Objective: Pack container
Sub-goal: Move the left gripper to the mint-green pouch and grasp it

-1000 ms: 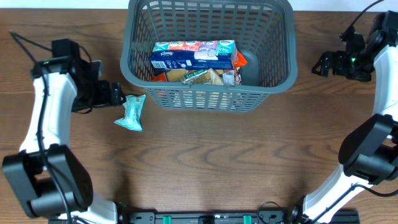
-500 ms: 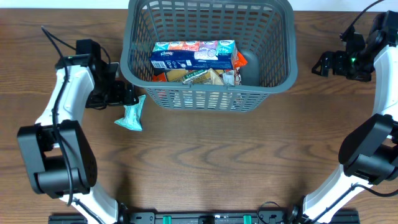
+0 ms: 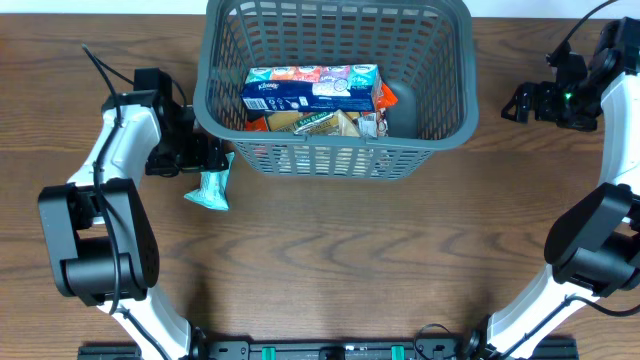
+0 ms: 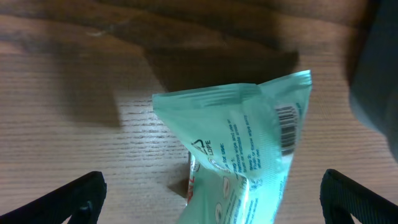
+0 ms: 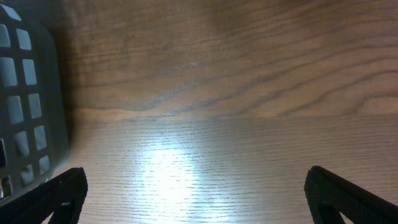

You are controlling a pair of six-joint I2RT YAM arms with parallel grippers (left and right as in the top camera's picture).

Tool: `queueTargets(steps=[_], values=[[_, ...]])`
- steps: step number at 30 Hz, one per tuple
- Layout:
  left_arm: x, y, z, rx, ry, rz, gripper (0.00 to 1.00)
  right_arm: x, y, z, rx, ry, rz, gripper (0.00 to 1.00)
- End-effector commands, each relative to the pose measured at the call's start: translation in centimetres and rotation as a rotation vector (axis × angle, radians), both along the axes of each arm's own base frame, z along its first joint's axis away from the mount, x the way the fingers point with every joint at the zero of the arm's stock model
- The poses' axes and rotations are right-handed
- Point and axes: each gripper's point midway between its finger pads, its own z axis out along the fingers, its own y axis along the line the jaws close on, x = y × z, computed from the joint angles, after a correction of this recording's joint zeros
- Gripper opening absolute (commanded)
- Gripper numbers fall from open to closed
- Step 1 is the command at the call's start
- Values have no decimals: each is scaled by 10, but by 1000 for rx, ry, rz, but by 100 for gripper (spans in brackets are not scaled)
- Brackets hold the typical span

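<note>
Teal packet [image 3: 212, 186] on the bench [image 3: 330, 260], just beside the left wall of the grey container [image 3: 335, 160] at far centre. Left fingers [image 4: 68, 198], spread, straddle the packet: grasp approach. Next, probably: close, lift over the rim. Right fingers [image 5: 53, 194] spread, idle.

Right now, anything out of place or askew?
One thing: a teal packet lies on the table outside the basket, by its front-left corner, crumpled and skewed. The open left gripper straddles it without gripping. Inside the basket, the tissue box sits slightly tilted on a loose pile. I see nothing spilled or damaged.
</note>
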Motion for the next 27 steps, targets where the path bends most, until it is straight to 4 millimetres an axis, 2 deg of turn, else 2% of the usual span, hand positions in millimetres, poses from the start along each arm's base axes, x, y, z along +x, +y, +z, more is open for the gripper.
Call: queueTargets(steps=[1, 13, 15, 16, 20, 23, 25, 27], values=[[-11, -4, -16, -16, 42, 3, 99, 1, 5, -2, 7, 1, 19, 99], [-36, -6, -46, -19, 86, 3, 99, 1, 5, -2, 7, 2, 19, 99], [-38, -6, -46, -20, 92, 3, 96, 1, 5, -2, 7, 2, 19, 99], [-39, -6, -46, -20, 93, 3, 90, 1, 5, -2, 7, 2, 19, 99], [-41, -6, -46, -22, 103, 4, 55, 1, 5, -2, 8, 4, 19, 99], [-43, -7, -46, -22, 109, 4, 52, 0, 5, -2, 8, 5, 19, 99], [-44, -7, -46, -23, 115, 5, 47, 0, 5, -2, 8, 5, 19, 99], [-46, -7, -46, -23, 123, 4, 26, 0, 5, -2, 8, 5, 19, 99]])
